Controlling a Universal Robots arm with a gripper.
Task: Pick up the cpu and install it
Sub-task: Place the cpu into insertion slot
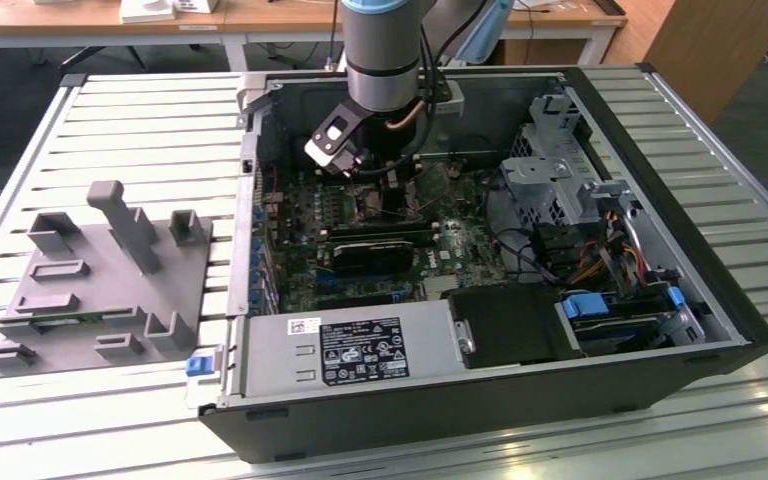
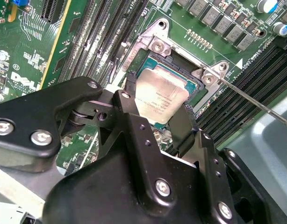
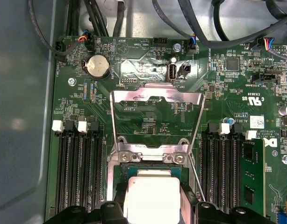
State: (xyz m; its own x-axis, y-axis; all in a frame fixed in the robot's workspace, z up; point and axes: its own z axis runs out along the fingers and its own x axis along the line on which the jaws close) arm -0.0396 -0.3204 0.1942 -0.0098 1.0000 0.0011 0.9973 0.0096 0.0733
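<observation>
The cpu (image 2: 161,99), a small silvery square chip, sits between my gripper's (image 2: 158,114) two black fingers (image 2: 128,108), which are shut on its opposite edges. It is at the motherboard socket (image 2: 157,46), level with or just above the socket's frame; I cannot tell whether it is seated. In the first wrist view the cpu (image 3: 151,198) lies below the socket's metal load plate (image 3: 155,99), which is swung open. In the exterior view my gripper (image 1: 381,192) reaches down into the open computer case (image 1: 491,400), over the green motherboard (image 1: 357,260).
A grey tray (image 1: 91,280) with upright posts stands on the slatted table at the exterior view's left. Inside the case are the power supply (image 1: 351,350), a drive cage (image 1: 558,170) and cables (image 1: 598,250). Memory slots (image 3: 78,172) flank the socket, and its thin lever (image 2: 255,100) sticks out.
</observation>
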